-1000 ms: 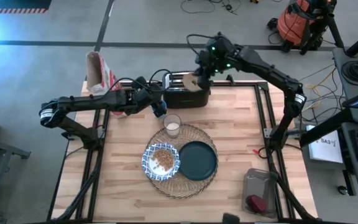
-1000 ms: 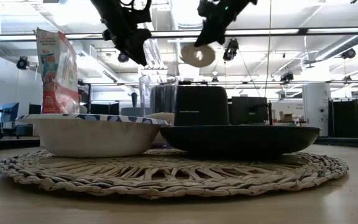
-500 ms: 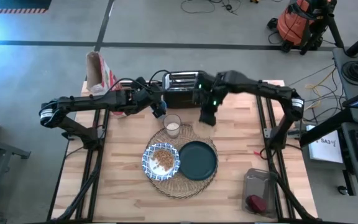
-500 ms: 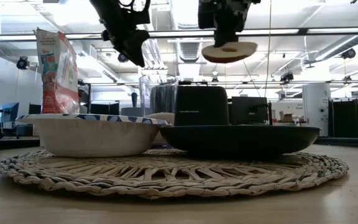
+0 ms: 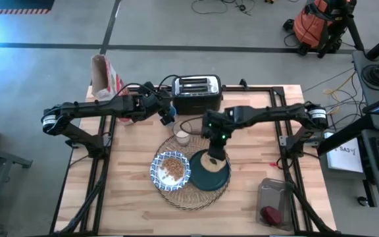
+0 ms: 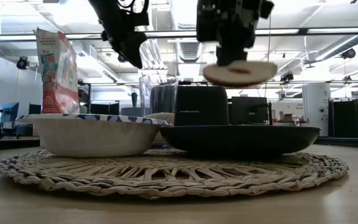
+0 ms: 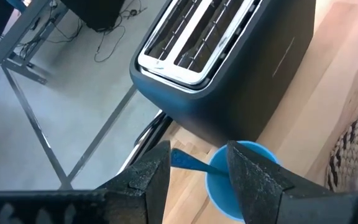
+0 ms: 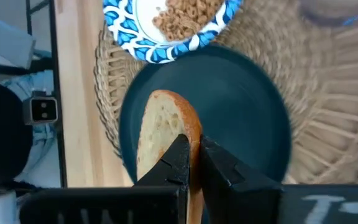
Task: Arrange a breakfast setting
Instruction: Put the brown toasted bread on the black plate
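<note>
Above plate (image 5: pixel 210 172), right gripper (image 5: pixel 214 157) pinching bread (image 5: pixel 212 160), moved from toaster (image 5: pixel 195 93); left gripper (image 5: pixel 169 115) spread over cup (image 7: pixel 241 180).

Two dark matte arms, black cabling along links, small green indicator lights near right wrist; chunky textured black fingers (image 7: pixel 252 180).

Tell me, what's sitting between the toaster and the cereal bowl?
The glass of milk stands between the toaster and the cereal bowl, on the straw placemat's far edge. The high view shows it best.
</note>
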Tool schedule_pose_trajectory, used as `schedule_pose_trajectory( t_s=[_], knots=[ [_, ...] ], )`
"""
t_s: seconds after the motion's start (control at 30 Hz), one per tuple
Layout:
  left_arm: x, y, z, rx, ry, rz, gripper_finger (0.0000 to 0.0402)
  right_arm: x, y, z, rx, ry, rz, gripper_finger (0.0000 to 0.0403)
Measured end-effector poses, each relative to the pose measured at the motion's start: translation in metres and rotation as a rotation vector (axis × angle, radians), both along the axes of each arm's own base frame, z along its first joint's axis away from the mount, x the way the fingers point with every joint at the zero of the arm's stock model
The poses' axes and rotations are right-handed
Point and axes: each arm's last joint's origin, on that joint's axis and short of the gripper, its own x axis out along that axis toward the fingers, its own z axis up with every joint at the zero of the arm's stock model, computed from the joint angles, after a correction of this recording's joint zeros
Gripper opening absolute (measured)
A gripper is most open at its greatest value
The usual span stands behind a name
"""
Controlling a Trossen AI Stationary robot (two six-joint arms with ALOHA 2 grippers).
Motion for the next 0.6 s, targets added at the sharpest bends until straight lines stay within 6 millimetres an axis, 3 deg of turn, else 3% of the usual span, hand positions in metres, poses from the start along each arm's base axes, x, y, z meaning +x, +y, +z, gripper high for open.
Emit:
schedule_pose_trajectory(
  t_s=[0.2, 0.6],
  knots=[
    [0.0, 0.0, 0.0, 0.005, 0.013, -0.009, 0.0141, -0.003, 0.008, -0.031, 0.021, -0.009, -0.023, 0.0013],
    [0.0, 0.0, 0.0, 0.004, 0.016, -0.009, 0.0141, -0.013, 0.016, -0.072, 0.059, -0.024, -0.063, 0.0013]
  ],
)
